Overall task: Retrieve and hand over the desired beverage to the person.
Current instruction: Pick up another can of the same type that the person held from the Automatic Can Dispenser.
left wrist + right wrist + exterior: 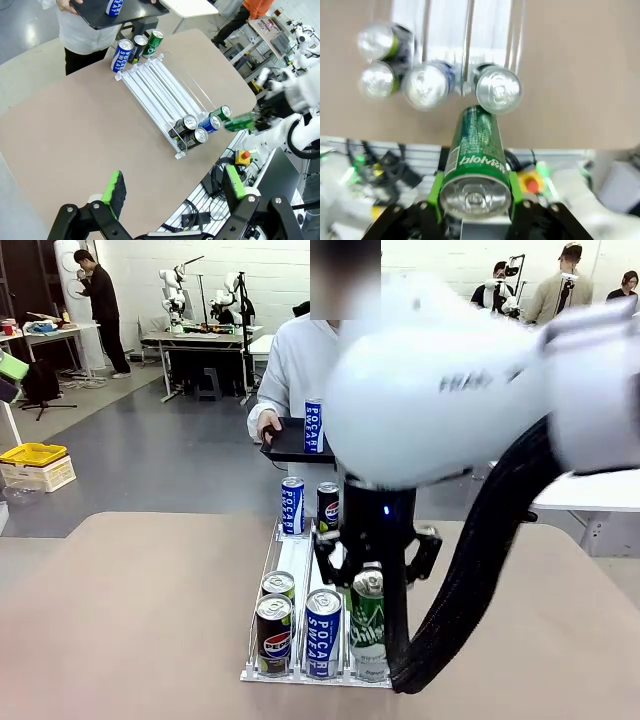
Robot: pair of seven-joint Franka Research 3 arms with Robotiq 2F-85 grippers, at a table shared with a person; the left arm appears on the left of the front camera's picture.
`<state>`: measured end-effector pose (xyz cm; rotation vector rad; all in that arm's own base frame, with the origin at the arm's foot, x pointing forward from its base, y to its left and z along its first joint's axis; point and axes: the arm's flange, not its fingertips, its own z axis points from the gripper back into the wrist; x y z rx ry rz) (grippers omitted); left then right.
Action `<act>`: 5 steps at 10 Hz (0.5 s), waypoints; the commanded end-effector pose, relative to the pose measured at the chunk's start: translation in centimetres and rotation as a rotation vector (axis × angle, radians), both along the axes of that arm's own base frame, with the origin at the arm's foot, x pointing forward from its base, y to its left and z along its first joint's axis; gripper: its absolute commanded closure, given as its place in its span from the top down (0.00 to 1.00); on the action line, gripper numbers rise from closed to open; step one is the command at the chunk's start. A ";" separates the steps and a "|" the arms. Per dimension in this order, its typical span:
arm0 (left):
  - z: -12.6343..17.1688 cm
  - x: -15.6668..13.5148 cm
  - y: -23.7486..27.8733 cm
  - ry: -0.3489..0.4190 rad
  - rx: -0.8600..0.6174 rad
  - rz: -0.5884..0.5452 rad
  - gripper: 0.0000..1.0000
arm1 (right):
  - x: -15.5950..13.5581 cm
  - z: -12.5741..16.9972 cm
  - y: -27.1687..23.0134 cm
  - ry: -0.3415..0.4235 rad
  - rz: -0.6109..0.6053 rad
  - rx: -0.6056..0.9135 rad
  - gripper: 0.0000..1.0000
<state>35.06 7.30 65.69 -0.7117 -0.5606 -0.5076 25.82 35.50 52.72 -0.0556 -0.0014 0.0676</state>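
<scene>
Right gripper (pixel 475 200): green pads pinching a green Chilsung Cider can (pixel 476 150) across its body, can lying along the fingers with its top toward the wrist camera; a side grip like this leaves the far end free for a person to take

Chilsung Cider can, position: clear of the rack, above and just short of the rack's near end; in the left wrist view it (pixel 240 121) hangs tilted just beyond the table edge

Clear rack (pixel 295 560): sloped lanes directly beyond and below the right gripper; lanes presumably tilted so cans roll to the robot's end. Near end holds a Pepsi can (pixel 273 632), a Pocari Sweat can (pixel 323 632), another green can (pixel 369 625) and one more behind the Pepsi; far end holds further cans

Person (pixel 295 370): far beyond the right gripper, across the table, holding a dark tray (pixel 290 443) with a Pocari Sweat can upright on it; tray likely offered as the drop point

Left gripper (pixel 172 192): fingers spread wide, holding nothing, high over the near table corner, well apart from the rack

Judgement: retrieval done, handover not yet made
</scene>
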 end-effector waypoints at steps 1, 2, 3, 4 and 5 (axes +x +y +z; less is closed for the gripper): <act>0.1 0.1 0.1 -0.020 -0.016 -0.006 1.00 | -0.7 8.2 1.8 -0.038 -0.083 -0.064 0.02; 0.1 0.1 0.1 -0.020 -0.016 -0.006 1.00 | -0.9 11.8 2.1 -0.067 -0.109 -0.057 0.02; 0.1 0.1 0.1 -0.020 -0.016 -0.006 1.00 | -0.1 15.0 1.8 -0.092 -0.150 -0.030 0.02; 0.1 0.1 0.1 -0.020 -0.016 -0.006 1.00 | 1.5 17.4 0.8 -0.091 -0.169 0.008 0.02; 0.1 0.1 0.1 -0.020 -0.016 -0.006 1.00 | 3.5 19.2 -0.4 -0.089 -0.158 0.058 0.02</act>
